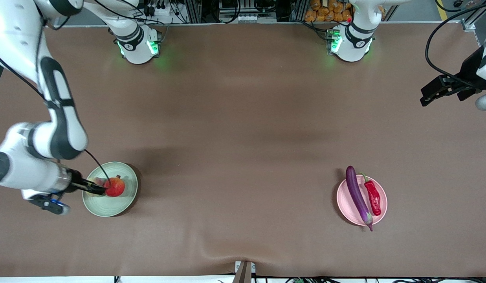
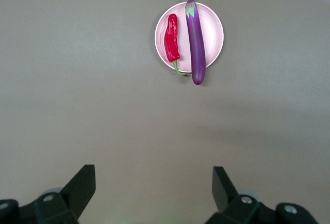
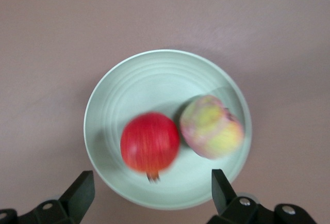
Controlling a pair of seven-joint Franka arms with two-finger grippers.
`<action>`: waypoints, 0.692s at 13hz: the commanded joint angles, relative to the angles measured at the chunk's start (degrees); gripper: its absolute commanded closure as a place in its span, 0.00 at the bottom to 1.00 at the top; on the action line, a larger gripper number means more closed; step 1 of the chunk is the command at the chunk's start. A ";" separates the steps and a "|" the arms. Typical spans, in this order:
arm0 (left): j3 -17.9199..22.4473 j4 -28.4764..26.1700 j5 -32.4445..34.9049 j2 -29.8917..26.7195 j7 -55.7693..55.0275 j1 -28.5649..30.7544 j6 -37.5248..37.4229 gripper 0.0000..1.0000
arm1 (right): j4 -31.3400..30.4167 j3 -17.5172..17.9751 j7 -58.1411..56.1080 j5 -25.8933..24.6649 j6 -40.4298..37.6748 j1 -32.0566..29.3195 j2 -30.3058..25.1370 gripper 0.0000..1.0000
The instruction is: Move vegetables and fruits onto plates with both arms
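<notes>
- We find the right gripper (image 1: 96, 190) over the green plate (image 1: 129, 194), toward the right arm's end of the table. The right wrist view shows its jaws spread wide with nothing between them.
- Under that gripper, the red pomegranate (image 3: 150, 143) and the peach (image 3: 211, 126) sit in the green plate (image 3: 129, 90), side by side and touching or nearly so. In the front view the pomegranate (image 1: 115, 186) is plain, while the peach (image 1: 94, 182) is mostly hidden by the gripper.
- We find the left gripper (image 1: 425, 98) up in the air over bare table at the left arm's end, well apart from both plates. The left wrist view shows its 2 fingers (image 2: 80, 188) released and wide apart, grasping nothing.
- The pink plate (image 1: 345, 204) lies toward the left arm's end of the table, well apart from the green plate.
- On the pink plate, the eggplant (image 1: 357, 195) lies across the middle, with both ends reaching past the rim.
- The chili (image 1: 373, 197) lies just beside the eggplant, on the side toward the left arm's end. Its green stem points away from the front camera.
- The brown table (image 1: 243, 137) carries the 2 plates.
</notes>
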 commanded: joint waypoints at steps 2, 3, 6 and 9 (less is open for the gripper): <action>0.09 -0.93 -0.64 -1.11 1.21 0.30 -0.27 0.00 | -2.19 1.35 -7.95 -0.20 -10.70 -2.02 -11.13 0.00; 0.09 -0.93 -0.64 -1.19 1.21 0.30 -0.27 0.00 | -2.28 1.17 -7.95 -0.20 -13.78 -0.27 -14.47 0.00; 0.09 -0.84 -0.64 -1.28 1.21 0.30 -0.27 0.00 | -2.45 -3.39 -8.13 -0.20 -19.33 5.54 -22.21 0.00; 0.09 -0.84 -0.64 -1.02 1.21 0.39 -0.27 0.00 | -2.19 -6.28 -10.92 0.93 -26.88 6.85 -27.05 0.00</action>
